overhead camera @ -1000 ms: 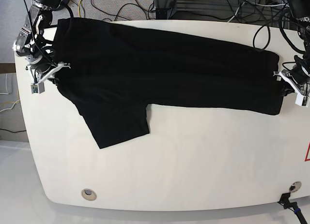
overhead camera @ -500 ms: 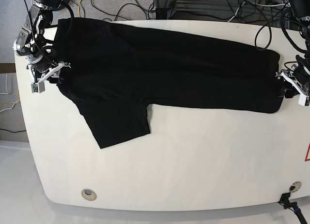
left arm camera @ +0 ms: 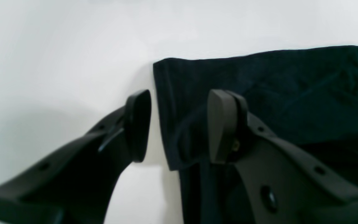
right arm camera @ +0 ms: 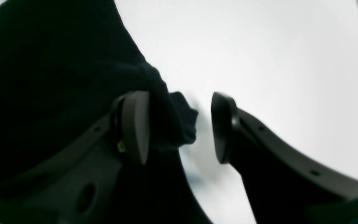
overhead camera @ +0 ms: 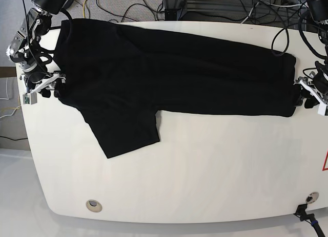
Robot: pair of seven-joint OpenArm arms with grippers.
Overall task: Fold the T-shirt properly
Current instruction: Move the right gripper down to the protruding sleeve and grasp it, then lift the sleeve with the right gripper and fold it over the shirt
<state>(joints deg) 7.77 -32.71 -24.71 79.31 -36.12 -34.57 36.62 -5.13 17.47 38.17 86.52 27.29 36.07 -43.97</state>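
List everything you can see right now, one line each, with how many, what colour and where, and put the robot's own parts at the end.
T-shirt: one, black, spread across the far half of the table, one sleeve pointing toward the near edge.
table: one, white, fills most of the base view.
round holes: two, grey-rimmed, near corners of the table.
cables: several, dark and yellow, on the floor behind the table.
left gripper: one, black, jaws apart, astride the shirt's edge.
right gripper: one, black, jaws apart, only the shirt's edge between them.
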